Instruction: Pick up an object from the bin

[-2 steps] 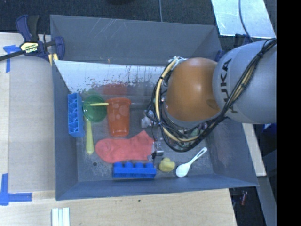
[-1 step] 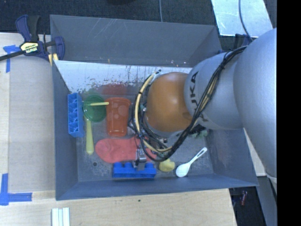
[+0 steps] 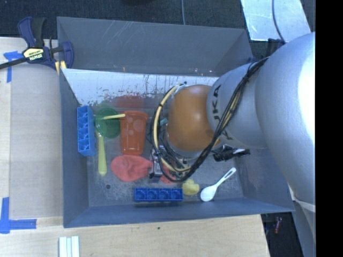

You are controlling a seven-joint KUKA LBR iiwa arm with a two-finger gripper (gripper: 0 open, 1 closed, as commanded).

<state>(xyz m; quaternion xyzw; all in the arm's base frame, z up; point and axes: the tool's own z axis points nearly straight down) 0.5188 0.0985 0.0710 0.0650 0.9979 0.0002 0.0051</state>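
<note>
Pincer (image 3: 157,168) is low in the bin (image 3: 161,47), prob. to reach the floor. It's tucked under the arm's orange cover, so can't tell how far open it is or if it has hold of anything. Likely pick is 1 pink floppy piece (image 3: 130,167), just view-left of it. 2 blue bricks: one just below (image 3: 158,195), one far left (image 3: 84,130). 1 orange cup (image 3: 133,133) up-left, 1 white spoon (image 3: 217,185) right.

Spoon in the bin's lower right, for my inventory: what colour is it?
The spoon is white, best seen in the camera view.
</note>
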